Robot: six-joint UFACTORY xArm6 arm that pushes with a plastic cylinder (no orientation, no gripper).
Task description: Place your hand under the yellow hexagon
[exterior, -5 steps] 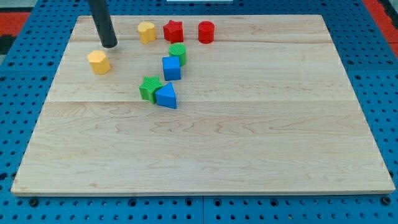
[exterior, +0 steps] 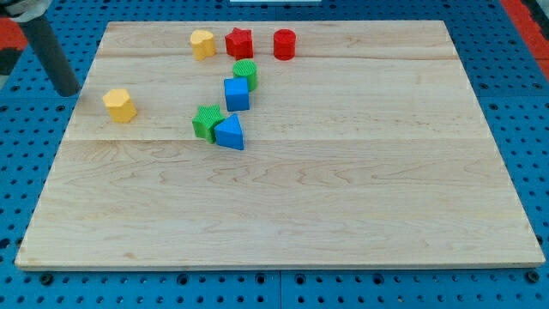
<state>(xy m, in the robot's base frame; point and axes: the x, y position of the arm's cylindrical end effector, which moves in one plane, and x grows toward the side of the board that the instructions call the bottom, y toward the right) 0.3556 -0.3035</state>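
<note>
1. The yellow hexagon [exterior: 120, 105] sits near the board's left edge, a little above the seam that runs across the wood. It is well apart from every other block, with bare wood below it.

2. My tip [exterior: 68, 91] is at the view's left of the hexagon and slightly above it, right at the edge of the wooden board [exterior: 283, 215], near the hexagon but not touching it. I have no jaws to open or close: the rod holds nothing and bears on no block.

3. The goal spot is the bare wood just below the hexagon. The main risk, as I judge it, is a straight diagonal path: it passes close to the block's lower left corner, and a graze would push the block toward the view's right or bottom, so the spot moves away from me.

4. A second risk is the board edge. My tip is on the border between wood and the blue perforated base [exterior: 34, 172]; I cannot tell whether it is on or off the wood, and a step there could catch it.

5. Stopping too far down would leave me below the seam, no longer clearly under the hexagon.

6. The other yellow block [exterior: 202, 43] at the top could be mistaken for the target. The green star [exterior: 207, 121] and blue triangle [exterior: 229, 132] lie well to the right, outside any sensible path.
</note>
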